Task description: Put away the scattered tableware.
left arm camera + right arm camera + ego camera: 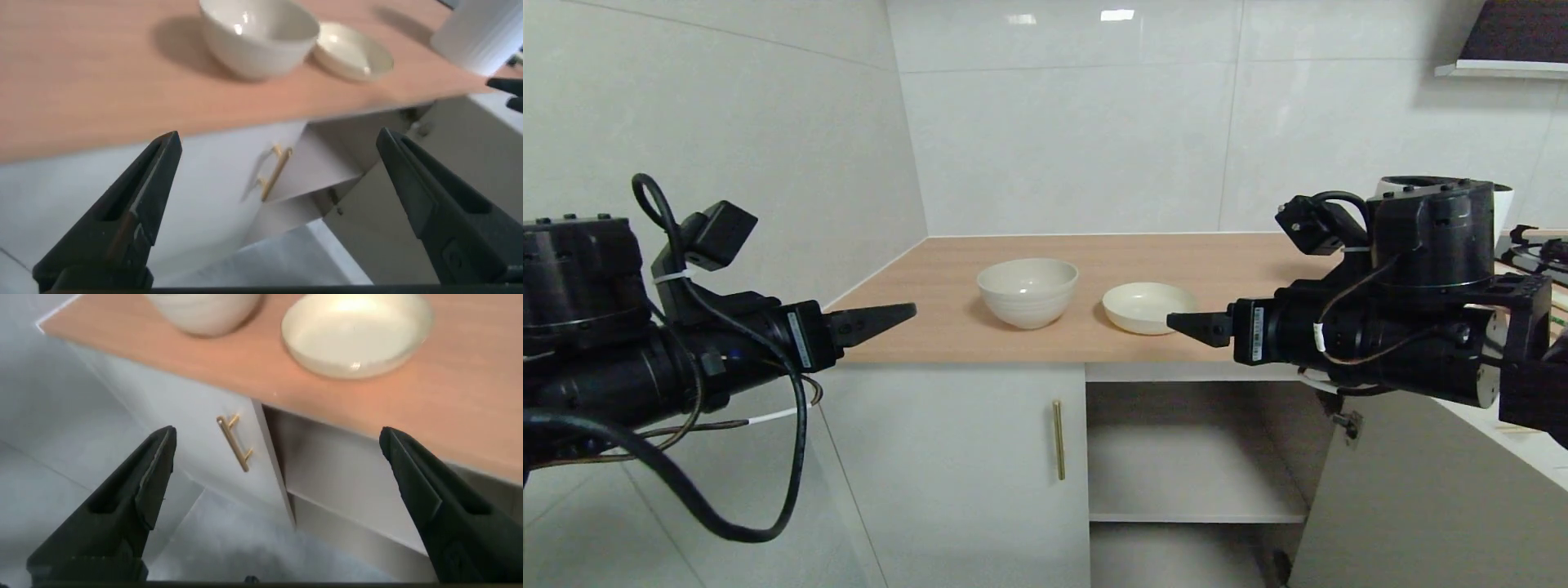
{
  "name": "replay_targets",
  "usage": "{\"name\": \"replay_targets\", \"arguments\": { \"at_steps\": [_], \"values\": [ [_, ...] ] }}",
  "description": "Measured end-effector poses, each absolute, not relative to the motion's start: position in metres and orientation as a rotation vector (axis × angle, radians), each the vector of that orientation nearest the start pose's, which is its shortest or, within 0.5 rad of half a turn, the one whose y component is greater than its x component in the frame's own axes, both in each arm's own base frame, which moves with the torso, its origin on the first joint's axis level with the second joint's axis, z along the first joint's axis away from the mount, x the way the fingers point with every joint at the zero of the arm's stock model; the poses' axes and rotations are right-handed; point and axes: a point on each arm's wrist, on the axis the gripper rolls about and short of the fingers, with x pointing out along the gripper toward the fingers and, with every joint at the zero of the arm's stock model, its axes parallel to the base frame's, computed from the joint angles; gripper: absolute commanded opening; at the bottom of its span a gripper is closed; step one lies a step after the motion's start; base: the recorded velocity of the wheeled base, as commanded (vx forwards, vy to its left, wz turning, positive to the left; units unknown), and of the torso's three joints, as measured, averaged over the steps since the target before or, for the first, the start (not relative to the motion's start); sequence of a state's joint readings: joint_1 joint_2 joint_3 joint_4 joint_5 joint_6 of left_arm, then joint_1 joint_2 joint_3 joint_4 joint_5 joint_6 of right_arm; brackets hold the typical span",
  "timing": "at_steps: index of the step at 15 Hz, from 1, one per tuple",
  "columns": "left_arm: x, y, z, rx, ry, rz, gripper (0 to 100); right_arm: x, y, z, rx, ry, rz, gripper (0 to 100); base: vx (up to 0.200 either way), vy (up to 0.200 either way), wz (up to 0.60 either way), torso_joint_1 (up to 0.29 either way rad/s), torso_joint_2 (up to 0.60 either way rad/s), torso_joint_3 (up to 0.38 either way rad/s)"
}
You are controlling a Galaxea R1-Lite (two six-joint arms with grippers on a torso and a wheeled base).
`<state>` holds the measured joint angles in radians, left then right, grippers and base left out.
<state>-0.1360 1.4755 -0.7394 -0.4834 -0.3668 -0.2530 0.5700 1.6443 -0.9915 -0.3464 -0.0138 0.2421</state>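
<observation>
A white ribbed bowl (1027,291) and a shallower cream dish (1148,307) sit side by side, not touching, near the front edge of the wooden worktop (931,286). The left gripper (276,140) and right gripper (278,434) hang in front of that edge, fingers spread wide and holding nothing.

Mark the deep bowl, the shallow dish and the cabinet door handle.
deep bowl (1027,306), head view, front outer wall.
shallow dish (1147,302), head view, inner surface.
cabinet door handle (1058,439), head view, middle of the bar.
</observation>
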Motion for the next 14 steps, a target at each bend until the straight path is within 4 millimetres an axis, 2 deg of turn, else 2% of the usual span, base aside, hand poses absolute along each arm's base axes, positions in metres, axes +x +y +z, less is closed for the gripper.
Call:
{"name": "replay_targets", "arguments": {
  "at_steps": [3,6,8,10,12,14],
  "values": [
    [0.259,-0.044,0.21,-0.277,0.326,-0.465,100,0.263,0.166,0.219,0.148,0.346,0.508,100,0.0,0.0,0.0,0.181,-0.43,-0.255],
    [0.277,-0.046,0.214,-0.276,0.326,-0.461,100,0.276,0.163,0.218,0.153,0.31,0.486,100,0.0,0.0,0.0,0.059,-0.12,-0.056],
    [0.294,-0.048,0.224,-0.277,0.338,-0.456,100,0.288,0.164,0.222,0.153,0.3,0.446,100,0.0,0.0,0.0,0.0,0.0,0.0],
    [0.308,-0.05,0.229,-0.284,0.414,-0.44,100,0.299,0.166,0.223,0.155,0.341,0.371,100,0.0,0.0,0.0,0.0,0.0,0.0],
    [0.319,-0.054,0.226,-0.286,0.552,-0.39,100,0.31,0.171,0.228,0.195,0.4,0.293,100,0.0,0.0,0.0,0.0,0.0,0.0],
    [0.335,-0.063,0.223,-0.299,0.575,-0.306,100,0.322,0.175,0.227,0.231,0.45,0.222,100,0.0,0.0,0.0,0.0,0.0,0.0]
  ]
}}
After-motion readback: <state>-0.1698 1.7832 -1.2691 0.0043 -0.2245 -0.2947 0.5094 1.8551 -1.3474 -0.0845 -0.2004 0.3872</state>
